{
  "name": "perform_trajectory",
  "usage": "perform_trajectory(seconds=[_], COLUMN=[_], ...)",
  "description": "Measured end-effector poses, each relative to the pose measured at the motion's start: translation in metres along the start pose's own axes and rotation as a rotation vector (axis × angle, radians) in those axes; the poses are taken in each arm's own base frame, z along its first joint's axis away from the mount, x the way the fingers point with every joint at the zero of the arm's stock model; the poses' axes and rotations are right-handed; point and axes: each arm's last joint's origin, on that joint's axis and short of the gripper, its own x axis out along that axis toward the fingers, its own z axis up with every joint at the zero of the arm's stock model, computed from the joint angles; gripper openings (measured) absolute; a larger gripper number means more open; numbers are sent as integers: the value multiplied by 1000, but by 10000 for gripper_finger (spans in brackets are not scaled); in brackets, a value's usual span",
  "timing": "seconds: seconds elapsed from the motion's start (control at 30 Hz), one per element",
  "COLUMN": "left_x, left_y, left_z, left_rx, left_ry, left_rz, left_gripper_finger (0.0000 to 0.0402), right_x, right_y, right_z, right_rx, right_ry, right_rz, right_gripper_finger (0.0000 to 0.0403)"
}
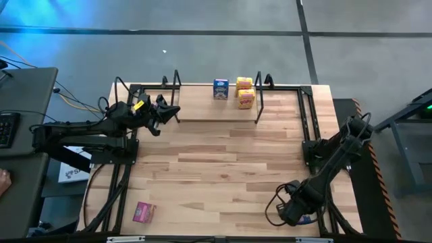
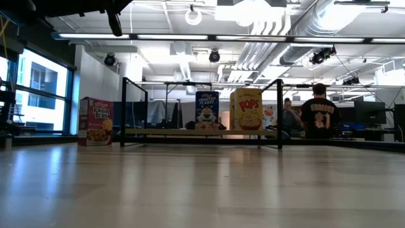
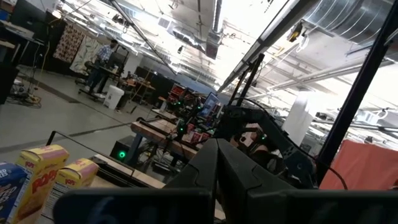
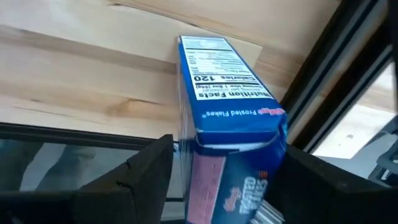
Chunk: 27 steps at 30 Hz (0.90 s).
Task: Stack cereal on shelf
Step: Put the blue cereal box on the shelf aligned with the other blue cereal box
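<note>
The shelf (image 1: 209, 111) stands at the table's far edge, a pale board between black loop frames. On it stand a blue cereal box (image 1: 221, 88) and two yellow ones (image 1: 244, 84) (image 1: 246, 98); the low view shows the blue box (image 2: 207, 110) and a yellow box (image 2: 248, 109) upright. A pink box (image 1: 143, 212) lies near the table's near left corner. My left gripper (image 1: 170, 112) hovers shut beside the shelf's left end, holding nothing. My right gripper (image 1: 297, 209) is at the near right corner, part open around another blue box (image 4: 230, 93). My right gripper has the blue box's near end (image 4: 239, 134) between its two fingers (image 4: 146, 177), one on each long side. The fingers lie along the box, which points away from the wrist. Something pink (image 4: 208, 180) shows just under that end. I cannot tell if the box is lifted.
Black rail frames run along the table's left side (image 1: 125, 169) and right side (image 1: 307, 121). The middle of the wood table (image 1: 223, 169) is bare. People sit at desks in the room behind the table (image 2: 314, 117).
</note>
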Motion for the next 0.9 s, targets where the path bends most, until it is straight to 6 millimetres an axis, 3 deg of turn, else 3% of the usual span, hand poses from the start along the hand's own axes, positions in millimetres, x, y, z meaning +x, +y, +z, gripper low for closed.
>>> perform_trajectory(seconds=[0.5, 0.9], left_x=[0, 0], left_y=[0, 1], left_z=[0, 0], left_rx=[18, 61], left_ry=[-1, -10], left_rz=[3, 20], left_gripper_finger=[1, 1], right_x=[15, 15], right_y=[8, 7], right_z=[2, 2], right_rx=[18, 0], right_ry=[-37, -37], right_rz=[-42, -46], right_gripper_finger=[240, 159])
